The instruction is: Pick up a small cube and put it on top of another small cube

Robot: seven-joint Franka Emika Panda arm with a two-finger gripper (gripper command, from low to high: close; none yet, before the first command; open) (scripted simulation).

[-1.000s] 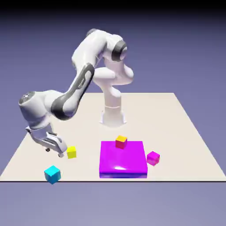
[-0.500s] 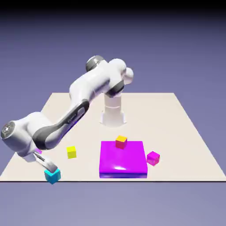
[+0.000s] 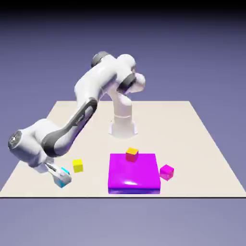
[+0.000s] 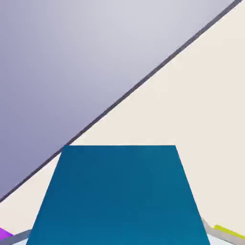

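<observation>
The small cyan cube [image 3: 60, 182] is held near the table's front edge at the exterior view's left, with my gripper [image 3: 61, 177] shut on it. Whether it still touches the table I cannot tell. In the hand view the cyan cube [image 4: 119, 196] fills the lower middle, and only thin grey slivers of the fingertips [image 4: 206, 228] show beside it. A small yellow cube [image 3: 78, 166] sits on the table just to the right of the gripper and slightly farther back. A small magenta cube [image 3: 166, 171] rests beside the flat magenta block's right side.
A large flat magenta block [image 3: 133, 174] lies front and centre, with a small orange-and-red cube [image 3: 132, 153] on its far edge. The robot's base [image 3: 123, 126] stands behind it. The table's front edge [image 3: 120, 196] runs just below the gripper.
The gripper swung from beside the yellow cube down to the cyan cube and shut on it. The cyan cube has since shifted up and to the right, toward the yellow cube.
</observation>
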